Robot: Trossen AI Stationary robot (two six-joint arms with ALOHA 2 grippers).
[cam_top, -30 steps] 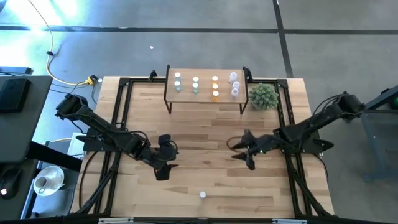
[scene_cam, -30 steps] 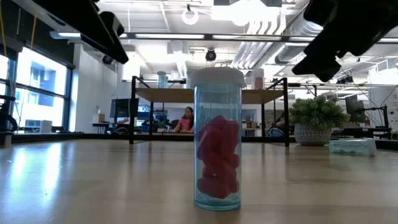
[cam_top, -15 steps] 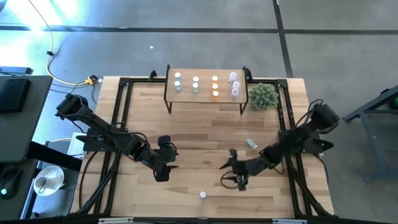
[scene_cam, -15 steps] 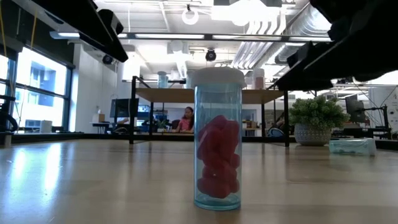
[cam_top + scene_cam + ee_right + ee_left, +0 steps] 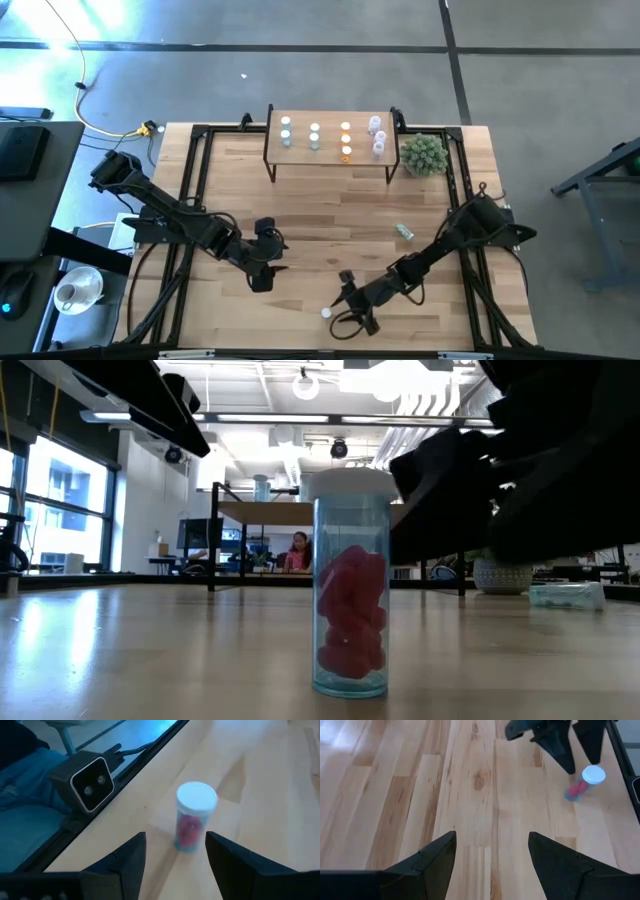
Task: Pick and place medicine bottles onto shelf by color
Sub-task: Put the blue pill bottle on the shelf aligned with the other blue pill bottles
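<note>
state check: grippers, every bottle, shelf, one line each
left gripper: jaws open, empty, over mid table
right gripper: jaws open, empty, beside the light blue bottle
light blue bottle: upright, capped, near front edge
fallen bottle: on its side on the table
shelf: standing, holds upright capped bottles
plant: upright beside the shelf

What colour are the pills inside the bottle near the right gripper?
Red-pink, inside the clear light-blue bottle with a white cap; the low view shows it best.

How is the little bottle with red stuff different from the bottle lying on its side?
The clear blue-tinted bottle holding red pills stands upright near the table's front edge; the pale greenish bottle lies tipped over farther back. The right pincer, open, is closing in on the upright one; nothing is near the tipped one. Both rest on the wooden tabletop.
</note>
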